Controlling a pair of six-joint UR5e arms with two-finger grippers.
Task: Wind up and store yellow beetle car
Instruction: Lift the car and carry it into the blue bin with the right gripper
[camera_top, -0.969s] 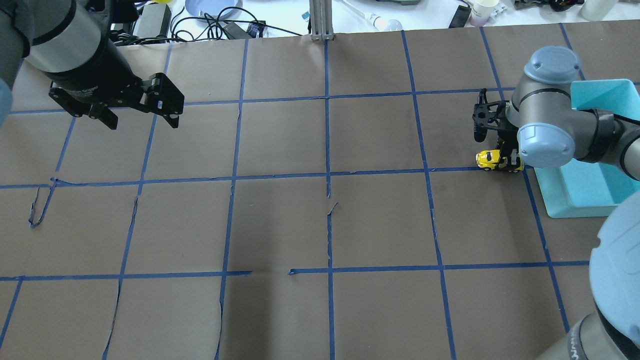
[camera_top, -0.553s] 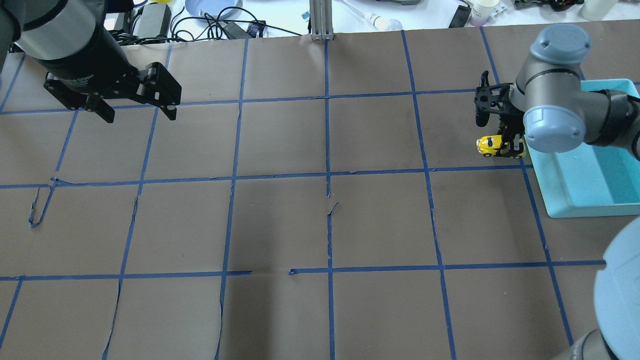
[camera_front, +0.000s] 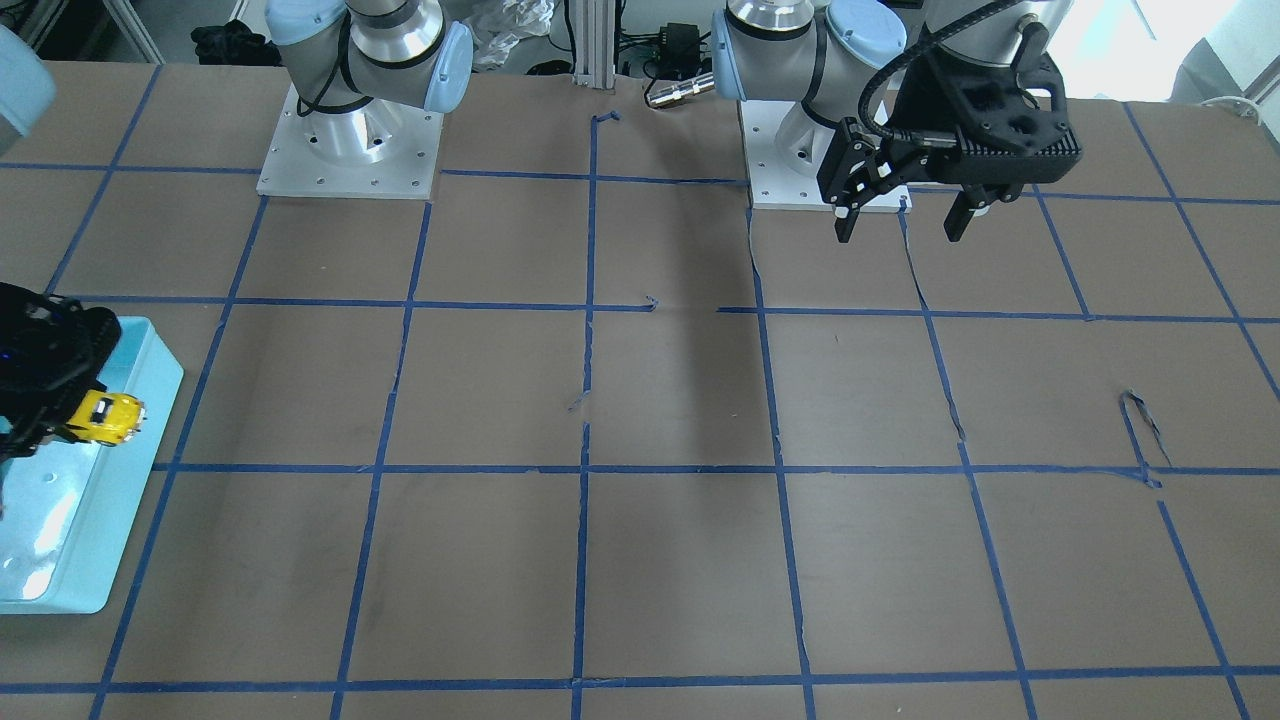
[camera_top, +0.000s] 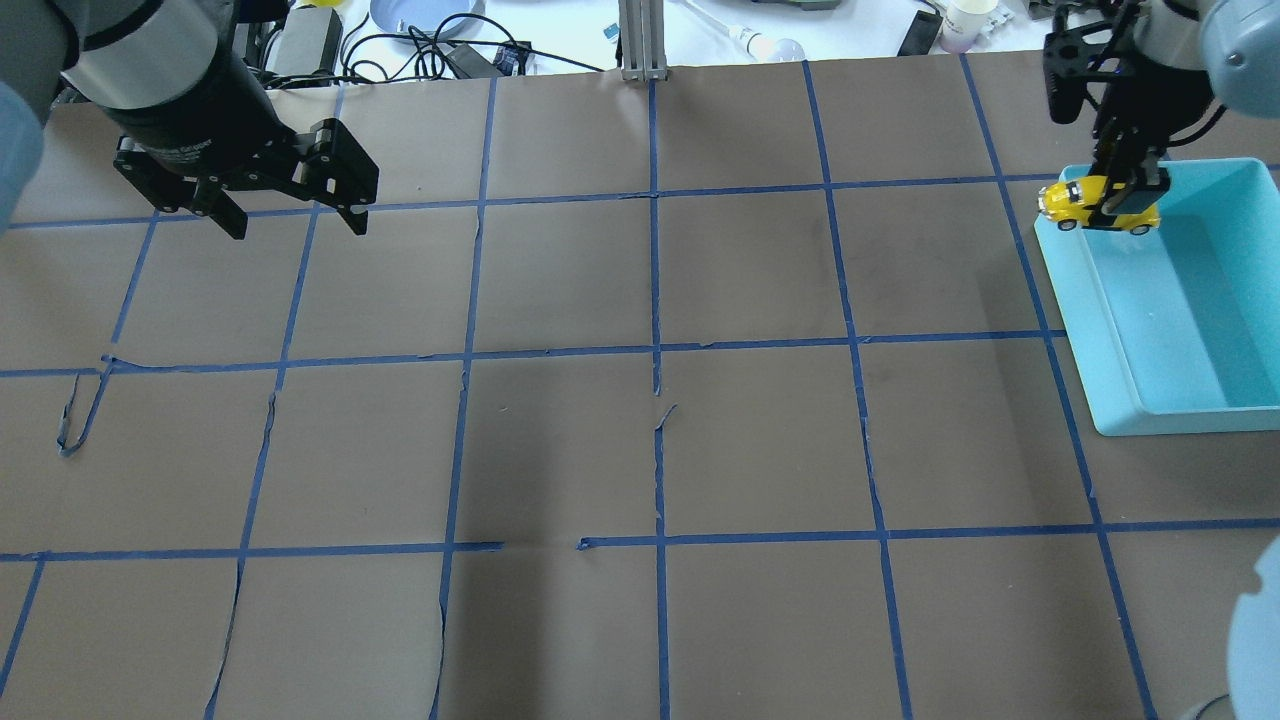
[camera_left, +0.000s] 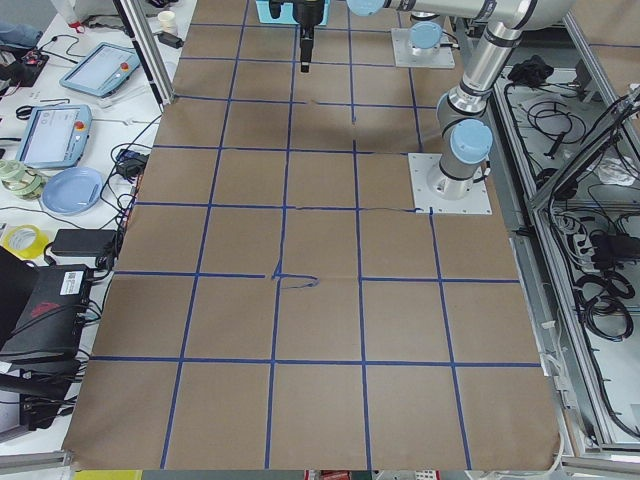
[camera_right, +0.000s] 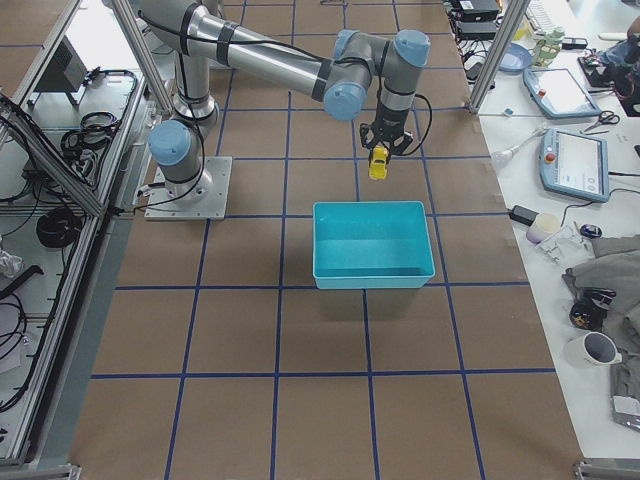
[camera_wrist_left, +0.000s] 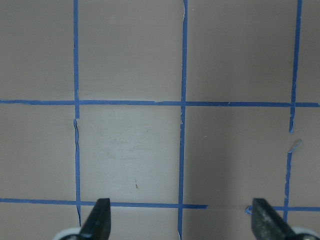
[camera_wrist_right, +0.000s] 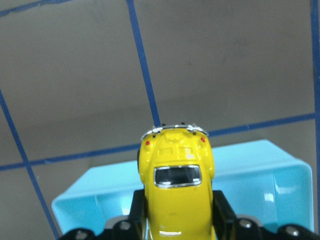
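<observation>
While the right gripper (camera_top: 1125, 200) clamps the yellow beetle car (camera_top: 1075, 198), it hangs lengthwise left-right over the upper-left corner of the teal bin (camera_top: 1090, 330), bin floor toward lower right

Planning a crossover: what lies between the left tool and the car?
Nothing: between the left tool and yellow beetle car, overhead shows only bare taped table.

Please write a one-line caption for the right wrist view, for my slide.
The right tool grips the yellow beetle car over the rim of the turquoise bin.
</observation>
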